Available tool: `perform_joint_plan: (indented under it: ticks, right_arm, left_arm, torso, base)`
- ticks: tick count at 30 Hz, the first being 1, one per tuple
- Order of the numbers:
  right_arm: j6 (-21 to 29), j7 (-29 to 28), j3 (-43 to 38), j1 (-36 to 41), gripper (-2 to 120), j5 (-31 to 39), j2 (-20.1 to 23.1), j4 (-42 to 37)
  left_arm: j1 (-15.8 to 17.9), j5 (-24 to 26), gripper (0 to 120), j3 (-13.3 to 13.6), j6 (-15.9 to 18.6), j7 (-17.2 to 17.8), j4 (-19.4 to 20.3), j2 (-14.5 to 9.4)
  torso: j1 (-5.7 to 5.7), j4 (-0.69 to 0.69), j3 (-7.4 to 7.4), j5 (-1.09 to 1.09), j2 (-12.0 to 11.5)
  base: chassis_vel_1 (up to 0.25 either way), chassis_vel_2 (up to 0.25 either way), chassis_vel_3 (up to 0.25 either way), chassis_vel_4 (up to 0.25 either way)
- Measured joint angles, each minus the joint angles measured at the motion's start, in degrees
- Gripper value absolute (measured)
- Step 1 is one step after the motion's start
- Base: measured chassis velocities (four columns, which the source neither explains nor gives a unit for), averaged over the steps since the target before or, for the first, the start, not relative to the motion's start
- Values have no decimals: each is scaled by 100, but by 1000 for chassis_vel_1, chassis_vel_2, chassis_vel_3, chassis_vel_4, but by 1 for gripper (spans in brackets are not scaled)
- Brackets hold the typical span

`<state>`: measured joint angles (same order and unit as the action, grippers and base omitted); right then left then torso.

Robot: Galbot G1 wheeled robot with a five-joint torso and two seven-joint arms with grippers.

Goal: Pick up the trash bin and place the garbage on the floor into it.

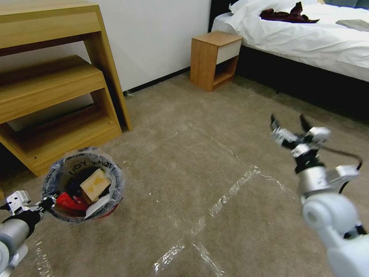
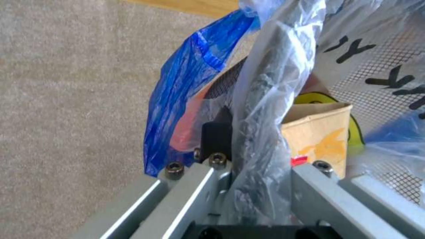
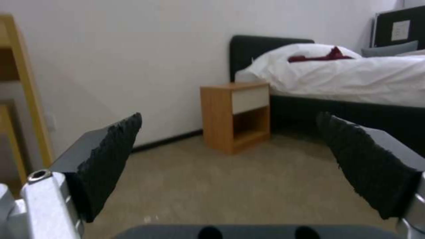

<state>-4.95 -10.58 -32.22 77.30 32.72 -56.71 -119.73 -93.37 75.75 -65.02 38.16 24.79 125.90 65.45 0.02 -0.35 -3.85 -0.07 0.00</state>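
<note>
The bed (image 1: pixel 307 42) is taking up the far right corner, white covers rumpled, with a dark red cloth (image 1: pixel 289 14) lying on it. A wooden shelf (image 1: pixel 54 88) is standing against the wall on the left, and a small nightstand (image 1: pixel 213 59) is sitting between the two, just beside the bed. The floor (image 1: pixel 184 161) is spreading out in between, beige carpet with shiny tape strips (image 1: pixel 230 190) crossing it.

The bin (image 1: pixel 82 188) is sitting low on the left, near the foot of the shelf, upright with its mouth facing up and a little toward me; whether it is resting on the carpet or hanging just above it I cannot tell. Its clear bag is crinkling over the rim, black letters showing inside. A small cardboard box (image 1: pixel 94 184) is leaning in it among red wrappers (image 1: pixel 69 202) and a bit of white paper (image 1: pixel 96 206).

The left hand (image 1: pixel 48 202) is clamping on the near rim of the bin, bag plastic bunching between its fingers. The right hand (image 1: pixel 291 124) is hovering out over the carpet on the right, well apart from the bin, its black fingers (image 3: pixel 111 159) spread wide and holding nothing.
</note>
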Motion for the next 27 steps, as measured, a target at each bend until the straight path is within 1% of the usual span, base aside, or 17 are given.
perform_joint_plan:
  ticks: [1, 4, 6, 8, 9, 11, 13, 16, 20, 27]
  right_arm:
    - [0, 0, 0, 0, 100, 0, 0, 0]
    - [-146, 37, -138, 341, 100, -118, -92, -101]
    - [-218, 62, -187, 378, 100, -153, -109, -95]
    - [-450, 240, -269, 396, 100, -180, -147, 17]
    - [-450, 240, -269, 396, 100, -180, -147, 17]
    - [-709, 506, -339, 433, 100, -178, -214, 123]
    - [-755, 568, -354, 465, 100, -191, -250, 152]
    - [-988, 711, -375, 550, 100, -394, -447, 335]
    - [-1025, 736, -401, 601, 100, -463, -574, 359]
    - [-1026, 736, -427, 607, 100, -505, -644, 359]
  left_arm:
    - [0, 0, 0, 0, 0, 0, 0, 0]
    - [-29, -83, 0, -11, -13, -54, 76, 41]
    - [-29, -138, 0, -5, -21, -77, 81, 54]
    - [-29, -223, 0, 39, -37, -121, 92, 80]
    - [-29, -223, 0, 39, -37, -121, 92, 80]
    - [-16, -320, 0, 93, -45, -170, 94, 106]
    - [-10, -354, 0, 108, -49, -186, 94, 109]
    - [-8, -447, 0, 139, -62, -243, 109, 117]
    - [-32, -473, 0, 130, -66, -252, 115, 110]
    - [-34, -465, 0, 116, -66, -252, 122, 79]
  torso:
    - [0, 0, 0, 0, 0]
    - [0, -1, 0, -1, -1]
    - [0, -1, 0, -1, 0]
    - [0, 0, 0, -1, 0]
    - [0, 0, 0, -1, 0]
    - [0, 1, 0, -2, 0]
    - [0, 1, 0, -1, 0]
    - [0, -1, 0, 0, -1]
    - [1, 0, 0, -1, 0]
    - [1, 0, 0, 0, 0]
  base:
    - [0, 0, 0, 0]
    - [0, 0, 0, 0]
    - [0, 0, 0, 0]
    - [0, 0, 0, 0]
    - [0, 0, 0, 0]
    - [0, 0, 0, 0]
    - [0, 0, 0, 0]
    - [0, 0, 0, 0]
    - [0, 0, 0, 0]
    - [0, 0, 0, 0]
